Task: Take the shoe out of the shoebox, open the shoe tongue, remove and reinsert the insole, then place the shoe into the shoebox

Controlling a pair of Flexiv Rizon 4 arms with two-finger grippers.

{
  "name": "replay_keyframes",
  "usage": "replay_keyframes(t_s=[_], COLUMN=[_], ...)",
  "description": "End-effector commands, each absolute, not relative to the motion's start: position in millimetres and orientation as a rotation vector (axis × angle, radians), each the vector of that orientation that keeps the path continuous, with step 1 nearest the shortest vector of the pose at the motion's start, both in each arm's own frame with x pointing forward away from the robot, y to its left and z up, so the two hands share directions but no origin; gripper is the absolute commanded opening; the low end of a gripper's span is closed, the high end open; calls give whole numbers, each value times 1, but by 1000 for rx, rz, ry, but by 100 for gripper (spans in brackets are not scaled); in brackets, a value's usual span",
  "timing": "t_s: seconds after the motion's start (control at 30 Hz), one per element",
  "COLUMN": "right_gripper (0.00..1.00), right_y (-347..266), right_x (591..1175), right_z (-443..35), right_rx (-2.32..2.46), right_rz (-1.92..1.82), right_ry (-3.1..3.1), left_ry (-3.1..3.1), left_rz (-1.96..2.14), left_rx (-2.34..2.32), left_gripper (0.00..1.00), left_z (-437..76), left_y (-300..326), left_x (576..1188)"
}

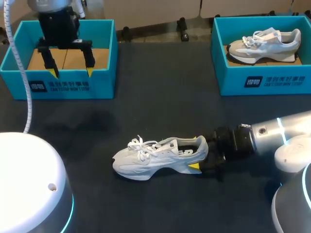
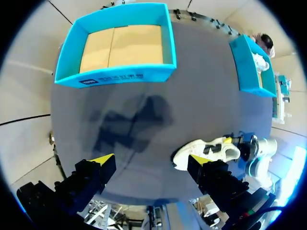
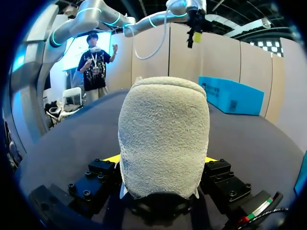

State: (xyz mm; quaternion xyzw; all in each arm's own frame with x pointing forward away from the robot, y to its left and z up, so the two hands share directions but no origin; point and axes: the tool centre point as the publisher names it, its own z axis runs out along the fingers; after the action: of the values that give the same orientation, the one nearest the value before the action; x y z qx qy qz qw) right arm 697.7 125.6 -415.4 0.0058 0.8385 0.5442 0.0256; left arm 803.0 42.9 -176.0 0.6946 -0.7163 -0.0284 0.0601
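A: Locating white mesh sneaker (image 1: 158, 158)?
B: Resting mid dark counter (image 1: 160, 107), well apart from empty teal cardboard shoebox (image 1: 102, 82); heel being pinched by right jaws.
A: Checking left jaws?
B: Hanging spread above counter in front of that shoebox, gripping nothing.
A: Opening tongue (image 1: 155, 145) next, probably?
B: Judging so: keeping heel pinned, approaching tongue from above, lifting gently, avoiding snagging lace loops (image 1: 136, 142).

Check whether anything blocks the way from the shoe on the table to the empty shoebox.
Nothing lies on the table between the shoe and the empty shoebox. The left end effector, open, hangs high by that box and might hinder a raised shoe.
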Motion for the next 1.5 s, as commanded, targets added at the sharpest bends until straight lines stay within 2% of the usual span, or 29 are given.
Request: replay_keyframes(t_s=[0.03, 0.8, 1.23, 1.5], right_gripper=[0, 0, 0, 0], right_y=[128, 128, 128, 128], right_x=[694, 694, 694, 694], right_z=[-420, -420, -420, -420], right_rx=[21, 21, 21, 21], right_rz=[1676, 1676, 1676, 1676], right_ry=[2593, 2593, 2593, 2593], left_ry=[-2217, -2440, -2400, -2360], left_rz=[-68, -33, -48, -83], left_rx=[2074, 1888, 1889, 1958], left_gripper=[100, 100, 100, 100], left_z=[-182, -207, -212, -222], left_y=[26, -52, -89, -134], left_x=[776, 667, 655, 656])
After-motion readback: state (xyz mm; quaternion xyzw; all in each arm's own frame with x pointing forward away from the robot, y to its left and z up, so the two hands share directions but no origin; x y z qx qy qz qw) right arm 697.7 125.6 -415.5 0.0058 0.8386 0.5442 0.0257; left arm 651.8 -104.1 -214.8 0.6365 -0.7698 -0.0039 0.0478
